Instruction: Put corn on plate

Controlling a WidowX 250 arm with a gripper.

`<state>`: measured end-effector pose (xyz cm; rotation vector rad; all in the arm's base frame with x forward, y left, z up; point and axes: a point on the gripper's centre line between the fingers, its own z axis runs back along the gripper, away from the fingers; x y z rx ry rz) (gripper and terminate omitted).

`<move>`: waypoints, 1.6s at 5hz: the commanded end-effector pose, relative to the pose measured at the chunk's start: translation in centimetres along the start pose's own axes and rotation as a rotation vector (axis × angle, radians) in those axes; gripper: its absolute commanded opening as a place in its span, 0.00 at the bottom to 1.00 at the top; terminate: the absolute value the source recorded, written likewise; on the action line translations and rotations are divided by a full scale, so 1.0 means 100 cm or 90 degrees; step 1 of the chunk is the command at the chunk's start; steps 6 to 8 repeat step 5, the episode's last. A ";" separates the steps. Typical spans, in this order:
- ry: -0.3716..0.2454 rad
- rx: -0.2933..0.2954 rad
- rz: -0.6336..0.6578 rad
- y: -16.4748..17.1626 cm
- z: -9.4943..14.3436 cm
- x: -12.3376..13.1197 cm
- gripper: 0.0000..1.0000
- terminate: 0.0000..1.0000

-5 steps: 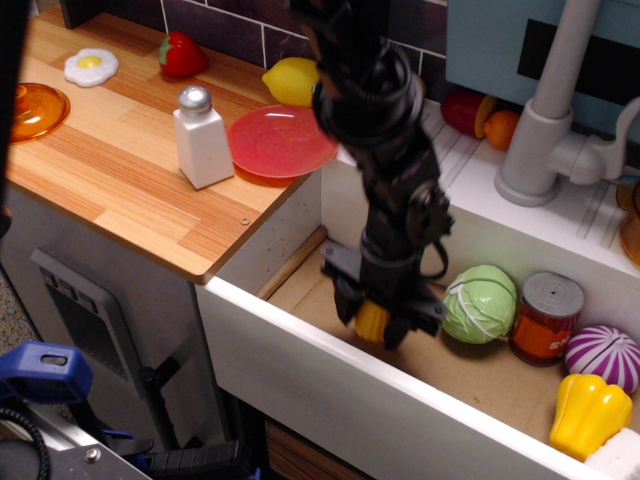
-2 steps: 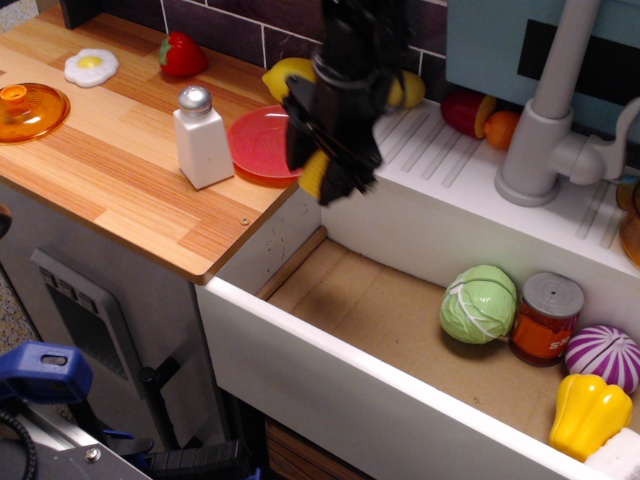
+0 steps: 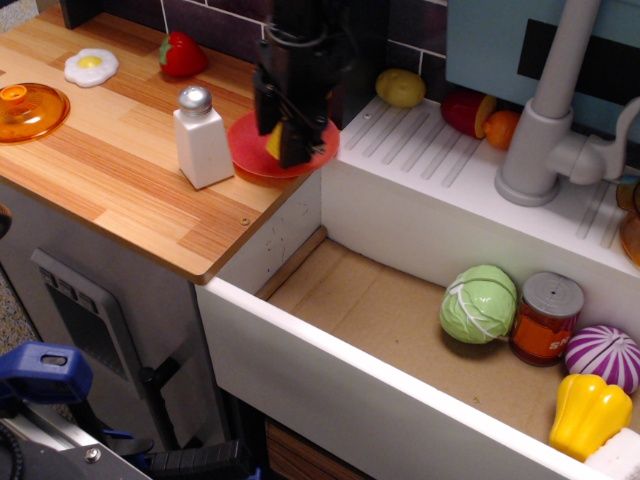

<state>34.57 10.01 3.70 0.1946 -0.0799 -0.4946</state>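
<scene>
Moved from sink to over plate [image 3: 310, 150], gripper [image 3: 281, 140] pinches corn [image 3: 273, 143]; no legible writing.

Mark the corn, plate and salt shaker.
corn [image 3: 273, 143], only view, yellow sliver between the tool's fingers
plate [image 3: 243, 152], only view, left rim
salt shaker [image 3: 202, 148], only view, white body

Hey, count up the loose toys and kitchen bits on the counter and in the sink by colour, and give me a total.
Yellow: 3, corn in the hand, pepper, potato
Red: 4, plate, strawberry, can, a red piece
Orange: 2, lid, an orange piece
Green: 1, cabbage
Purple: 1, onion
White: 2, salt shaker, fried egg
Total: 13
</scene>
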 end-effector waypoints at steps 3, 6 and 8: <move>-0.055 0.014 -0.047 0.022 -0.003 -0.005 1.00 0.00; -0.055 0.014 -0.047 0.022 -0.003 -0.005 1.00 1.00; -0.055 0.014 -0.047 0.022 -0.003 -0.005 1.00 1.00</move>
